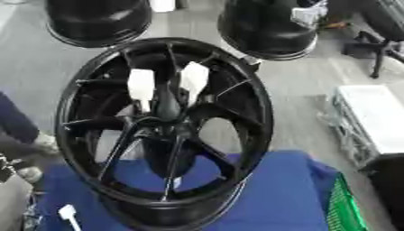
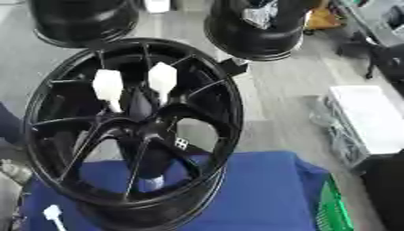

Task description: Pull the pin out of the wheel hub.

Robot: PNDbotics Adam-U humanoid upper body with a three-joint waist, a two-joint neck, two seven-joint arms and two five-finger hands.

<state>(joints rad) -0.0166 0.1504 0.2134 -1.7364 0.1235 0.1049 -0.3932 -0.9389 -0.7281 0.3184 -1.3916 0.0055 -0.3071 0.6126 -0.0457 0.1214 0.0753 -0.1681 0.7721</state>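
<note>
We see the wheel hub [image 1: 164, 131] standing on a blue-covered table [image 1: 284, 194], face tilted toward us, rim filling the centre. Two white pins [image 1: 142, 85] and [image 1: 193, 79] sit in the hub at roughly 11 and 12 o'clock of the centre boss. Each has its long axis near vertical, wide white head up, narrow stem pointing down toward the hub centre; the right one leans slightly toward 1 o'clock. A third white pin [image 2: 53, 215] lies on the blue cloth at 7 o'clock of the rim, apart from it.

Neither of our hands shows in either view, so we cannot tell the state of the fingers.

Room: two black wheels [image 1: 268, 27] and [image 1: 96, 19] stand close behind at 12–1 and 11 o'clock. A white crate [image 1: 371, 119] is at 3 o'clock, well apart. The table's right edge meets a green basket [image 1: 345, 210] at 4–5 o'clock.
</note>
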